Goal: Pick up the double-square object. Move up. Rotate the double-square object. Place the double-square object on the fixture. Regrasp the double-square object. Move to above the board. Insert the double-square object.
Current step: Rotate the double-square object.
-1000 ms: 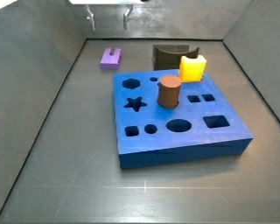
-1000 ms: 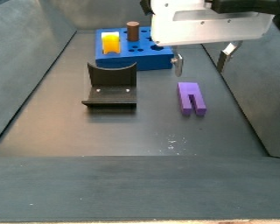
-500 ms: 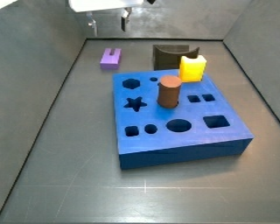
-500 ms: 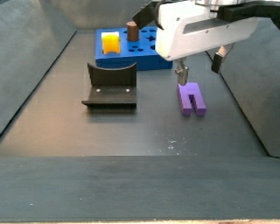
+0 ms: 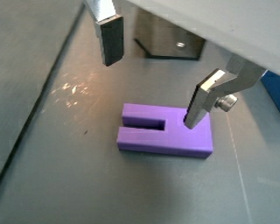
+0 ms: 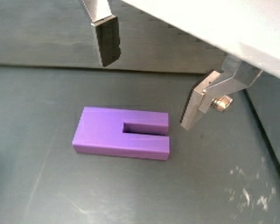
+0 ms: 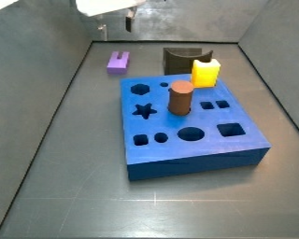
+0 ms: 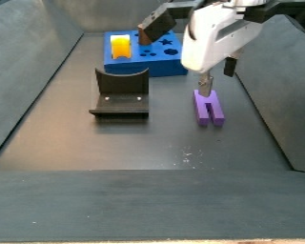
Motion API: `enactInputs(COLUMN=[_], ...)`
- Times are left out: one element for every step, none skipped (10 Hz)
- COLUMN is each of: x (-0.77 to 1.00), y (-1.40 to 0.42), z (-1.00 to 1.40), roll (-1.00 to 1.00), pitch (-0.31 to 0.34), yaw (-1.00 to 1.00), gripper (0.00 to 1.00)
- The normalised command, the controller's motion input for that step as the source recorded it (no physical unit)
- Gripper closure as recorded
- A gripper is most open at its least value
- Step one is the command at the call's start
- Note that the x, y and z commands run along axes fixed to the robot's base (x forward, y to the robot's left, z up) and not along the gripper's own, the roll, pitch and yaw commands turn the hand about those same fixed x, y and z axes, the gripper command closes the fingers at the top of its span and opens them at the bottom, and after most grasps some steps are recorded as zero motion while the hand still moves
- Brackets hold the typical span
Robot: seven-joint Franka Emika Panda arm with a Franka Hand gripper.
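The gripper (image 5: 154,74) hangs with its jaws spread wide over the double-square object (image 5: 164,140), holding nothing. That purple piece lies flat on the dark grey floor (image 8: 117,152), its slot facing left in one wrist view and right in the other. In a side view the fixture (image 8: 119,92) sits apart from it, with the blue board (image 7: 190,126) carrying a yellow block (image 7: 206,72) and a brown cylinder (image 7: 181,97). Grey walls (image 7: 46,37) enclose the floor.

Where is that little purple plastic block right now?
The small purple plastic block lies flat on the dark floor, apart from the blue board and beside the dark fixture; the open gripper hovers just above it.
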Motion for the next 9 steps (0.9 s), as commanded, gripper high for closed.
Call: enactInputs(x=[0.04, 0.04, 0.04, 0.04, 0.04, 0.04, 0.04, 0.04, 0.04], y=[0.00, 0.00, 0.00, 0.00, 0.00, 0.00, 0.00, 0.00, 0.00], z=[-0.06, -0.06, -0.06, -0.06, -0.06, -0.06, -0.06, -0.06, -0.06], roll=[0.00, 0.00, 0.00, 0.00, 0.00, 0.00, 0.00, 0.00, 0.00], pitch=[-0.003, -0.003, -0.003, -0.004, -0.004, -0.004, -0.004, -0.004, -0.004], yaw=[1.00, 1.00, 1.00, 1.00, 1.00, 1.00, 1.00, 1.00, 1.00], gripper=[0.00, 0.00, 0.00, 0.00, 0.00, 0.00, 0.00, 0.00, 0.00])
